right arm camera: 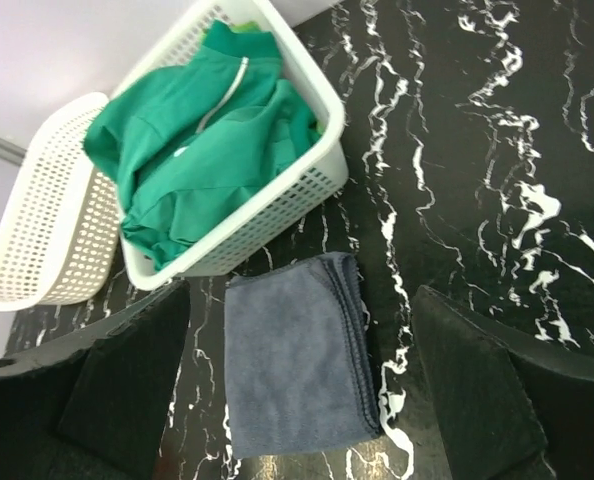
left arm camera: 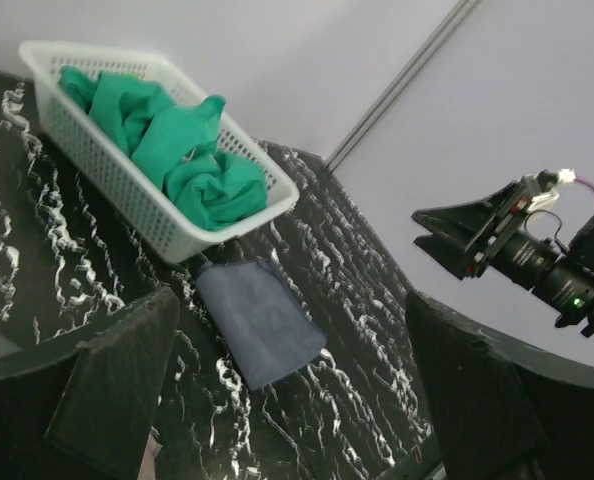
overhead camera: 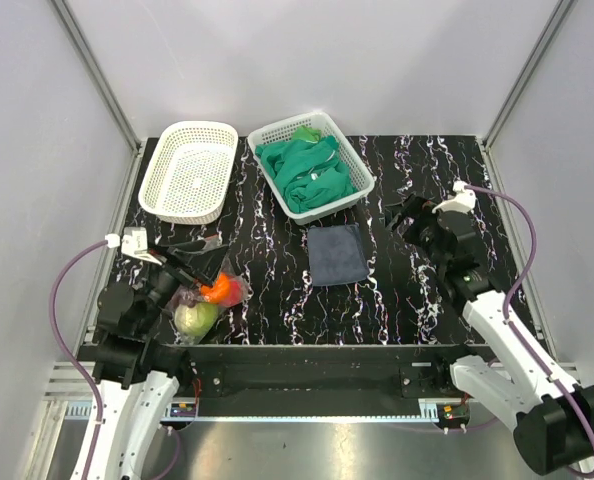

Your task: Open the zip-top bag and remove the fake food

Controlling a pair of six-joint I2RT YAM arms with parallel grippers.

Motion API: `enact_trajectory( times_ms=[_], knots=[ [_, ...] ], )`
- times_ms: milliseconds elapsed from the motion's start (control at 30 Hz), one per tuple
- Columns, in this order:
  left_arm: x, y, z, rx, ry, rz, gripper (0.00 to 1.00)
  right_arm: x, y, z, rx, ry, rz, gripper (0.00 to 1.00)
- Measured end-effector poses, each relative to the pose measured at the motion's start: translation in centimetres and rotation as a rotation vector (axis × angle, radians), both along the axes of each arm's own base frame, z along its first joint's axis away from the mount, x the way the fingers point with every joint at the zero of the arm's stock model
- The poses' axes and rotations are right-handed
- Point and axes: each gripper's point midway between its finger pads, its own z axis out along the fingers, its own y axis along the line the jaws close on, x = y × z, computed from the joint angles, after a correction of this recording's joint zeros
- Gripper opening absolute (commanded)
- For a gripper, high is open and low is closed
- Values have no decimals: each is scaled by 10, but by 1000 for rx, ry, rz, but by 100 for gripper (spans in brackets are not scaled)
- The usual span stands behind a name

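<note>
Left gripper [left arm camera: 292, 325]: fingers were spread wide, nothing between them. Right gripper [right arm camera: 299, 300]: also spread, hanging to the right of the grey cloth [right arm camera: 292, 370]. Zip-top bag [overhead camera: 215, 296] lay front-left on the table [overhead camera: 417, 300], right by the left gripper, fake food [overhead camera: 196, 318] inside.

No writing, label, brand, number or sign can be read in any of the three views. The left arm's white plug [overhead camera: 134, 241] and the right arm's white plug [overhead camera: 461, 198] are too small to tell whether they bear print.
</note>
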Motion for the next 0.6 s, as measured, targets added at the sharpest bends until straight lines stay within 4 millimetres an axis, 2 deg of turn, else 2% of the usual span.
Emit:
enact_trajectory(
  times_ms=[233,333,467,533,600],
  knots=[
    [-5,3,-11,66,148,9,99,7,-2,-21,-65,136,-13,100],
    [-9,6,-16,72,188,20,99,14,10,-19,-82,165,48,100],
    [-15,12,-17,84,230,48,99,29,39,-9,-69,179,175,100],
    [-18,17,-15,93,243,78,99,36,60,-4,-69,181,244,100],
    [-21,25,-13,112,266,119,99,37,92,1,-76,180,334,100]
  ],
)
